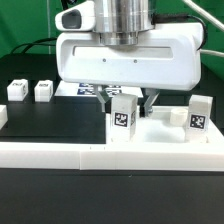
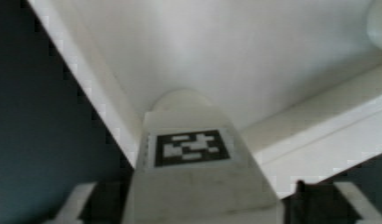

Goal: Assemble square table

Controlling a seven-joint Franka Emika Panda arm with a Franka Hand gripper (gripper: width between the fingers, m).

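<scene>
My gripper point(image 1: 127, 105) hangs low over the table, its fingers on either side of an upright white leg block point(image 1: 122, 116) with a square tag. In the wrist view that leg point(image 2: 198, 150) stands in the space between the fingers point(image 2: 103, 205). Neither finger lies against it and a gap shows at each. The gripper point(image 2: 209, 208) is not quite shut on it. A white slab point(image 1: 170, 128) lies under and behind the leg and is also seen in the wrist view point(image 2: 259, 50). Three more leg blocks stand apart: two point(image 1: 14, 91) point(image 1: 43, 91) at the exterior view's left, one point(image 1: 198, 113) at its right.
A long low white rail point(image 1: 60, 155) runs across the black table. The marker board point(image 1: 92, 90) lies behind the gripper, mostly hidden by it. Black mat shows between the left legs and the held-around leg.
</scene>
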